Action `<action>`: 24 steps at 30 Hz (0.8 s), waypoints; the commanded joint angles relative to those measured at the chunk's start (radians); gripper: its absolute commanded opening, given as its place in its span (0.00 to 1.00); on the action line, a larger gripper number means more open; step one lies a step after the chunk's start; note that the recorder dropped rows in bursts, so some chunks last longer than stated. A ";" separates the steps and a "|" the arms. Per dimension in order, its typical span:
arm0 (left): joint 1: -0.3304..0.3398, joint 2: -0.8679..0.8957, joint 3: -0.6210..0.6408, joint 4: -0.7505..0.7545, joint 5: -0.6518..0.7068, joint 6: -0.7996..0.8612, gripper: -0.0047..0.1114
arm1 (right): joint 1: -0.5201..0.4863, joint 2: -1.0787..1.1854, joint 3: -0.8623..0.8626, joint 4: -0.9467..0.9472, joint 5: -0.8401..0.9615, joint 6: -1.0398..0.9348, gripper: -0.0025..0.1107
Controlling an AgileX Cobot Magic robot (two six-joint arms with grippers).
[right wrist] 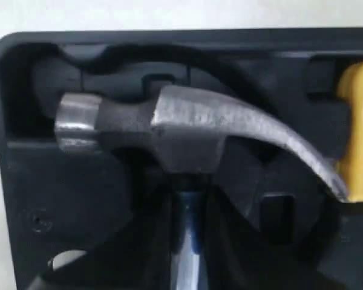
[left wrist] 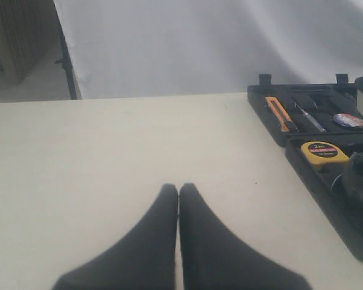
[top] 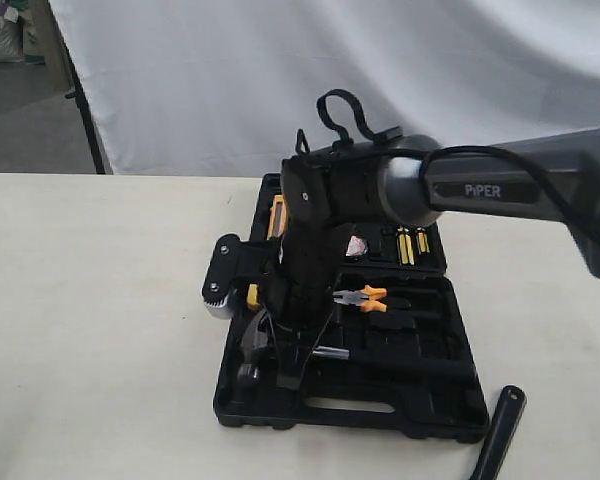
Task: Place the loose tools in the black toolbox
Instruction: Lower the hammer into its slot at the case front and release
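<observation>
Right wrist view shows the claw hammer [right wrist: 187,133] pointing head-first away from your right claw [right wrist: 187,260], which looks clamped on its shaft. The long axis runs straight back into the claw. The head sits over the corner recess of the black toolbox [right wrist: 18,181]. Your left claw [left wrist: 178,241], closed and empty, is well apart above the tabletop [left wrist: 109,145].

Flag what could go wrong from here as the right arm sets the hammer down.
1. The claw of the hammer lies close to the yellow tape measure; lowering could snag it.
2. The right gripper and its arm hide much of the toolbox in the exterior view, so recess alignment is hard to confirm.
</observation>
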 commanded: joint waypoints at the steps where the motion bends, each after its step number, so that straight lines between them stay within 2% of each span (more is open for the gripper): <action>1: -0.001 -0.003 0.002 0.004 -0.002 -0.008 0.05 | 0.010 0.012 -0.001 -0.003 0.017 -0.065 0.02; 8: -0.001 -0.003 0.002 0.004 -0.002 -0.008 0.05 | 0.031 0.012 -0.001 -0.001 0.019 -0.125 0.02; 20: -0.001 -0.003 0.002 0.004 -0.002 -0.008 0.05 | 0.031 0.012 -0.001 -0.001 0.021 -0.119 0.02; 22: -0.001 -0.003 0.002 0.004 -0.002 -0.008 0.05 | 0.031 0.012 -0.001 -0.001 0.019 -0.108 0.06; 24: -0.001 -0.003 0.002 0.004 -0.002 -0.008 0.05 | 0.031 0.012 -0.001 -0.001 0.017 -0.096 0.17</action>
